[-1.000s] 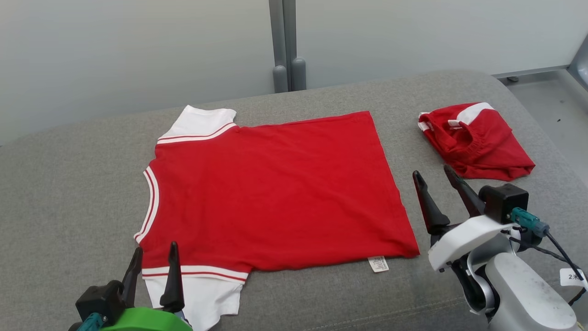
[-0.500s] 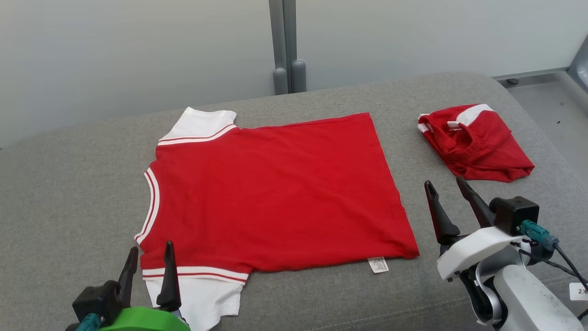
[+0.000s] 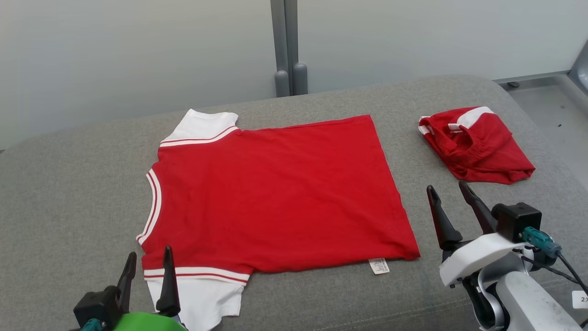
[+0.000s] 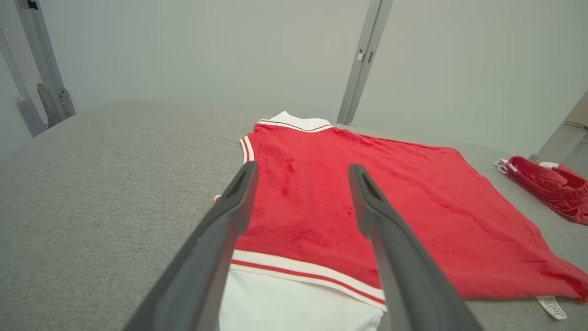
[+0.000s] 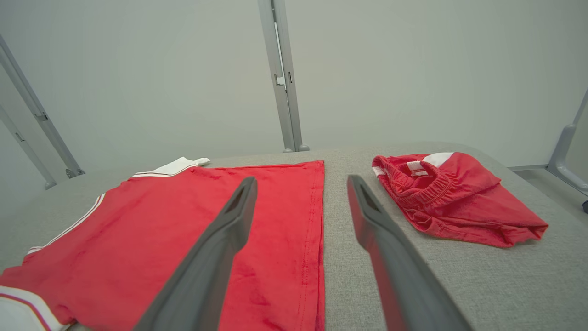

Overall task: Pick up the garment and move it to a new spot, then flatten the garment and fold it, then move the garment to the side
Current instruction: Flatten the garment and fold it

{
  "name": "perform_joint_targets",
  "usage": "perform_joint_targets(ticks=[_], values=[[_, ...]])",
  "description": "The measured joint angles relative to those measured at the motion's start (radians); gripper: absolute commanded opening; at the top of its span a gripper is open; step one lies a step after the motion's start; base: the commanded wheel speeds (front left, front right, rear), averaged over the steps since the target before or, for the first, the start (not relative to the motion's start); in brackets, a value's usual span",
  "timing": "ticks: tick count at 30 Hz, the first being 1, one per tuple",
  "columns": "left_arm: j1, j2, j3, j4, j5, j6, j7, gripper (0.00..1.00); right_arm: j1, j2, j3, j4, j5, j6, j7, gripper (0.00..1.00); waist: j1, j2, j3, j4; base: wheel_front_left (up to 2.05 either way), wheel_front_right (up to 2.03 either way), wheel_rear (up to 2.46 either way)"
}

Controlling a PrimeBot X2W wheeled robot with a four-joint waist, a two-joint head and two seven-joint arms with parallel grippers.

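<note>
Garment flat on grey cushion, white hem label (print unreadable)

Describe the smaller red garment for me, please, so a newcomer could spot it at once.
On the grey padded surface, look to the robot's right of the red shirt spread flat. The smaller garment lies apart from it: a folded red bundle with a gathered elastic waistband.

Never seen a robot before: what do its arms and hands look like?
Each has two long dark tapered fingers. Left gripper: green housing. Right gripper: white shell, black box, teal connector, black cable, pale grey forearm.
</note>
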Motion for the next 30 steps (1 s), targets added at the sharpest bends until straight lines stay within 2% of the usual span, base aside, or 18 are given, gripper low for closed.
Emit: perform_joint_targets(ticks=[12, 20, 30], values=[[0.034, -0.006, 0.012, 0.037, 0.0, 0.0, 0.0, 1.0, 0.022, 0.003, -0.01, -0.003, -0.009, 0.003, 0.0, 1.0, 0.0, 0.0, 0.002, 0.008, 0.0, 0.0, 0.0], [0.102, -0.026, 0.028, 0.131, -0.174, -0.001, 0.07, 1.0, 0.035, 0.01, -0.021, -0.002, -0.009, 0.013, 0.0, 1.0, 0.0, 0.0, 0.02, 0.015, 0.0, 0.0, 0.0], [0.113, -0.028, 0.004, 0.215, -0.274, -0.036, 0.123, 1.0, 0.035, -0.003, -0.031, -0.001, -0.017, 0.024, 0.0, 1.0, 0.0, 0.0, 0.05, 0.025, 0.0, 0.0, 0.0]])
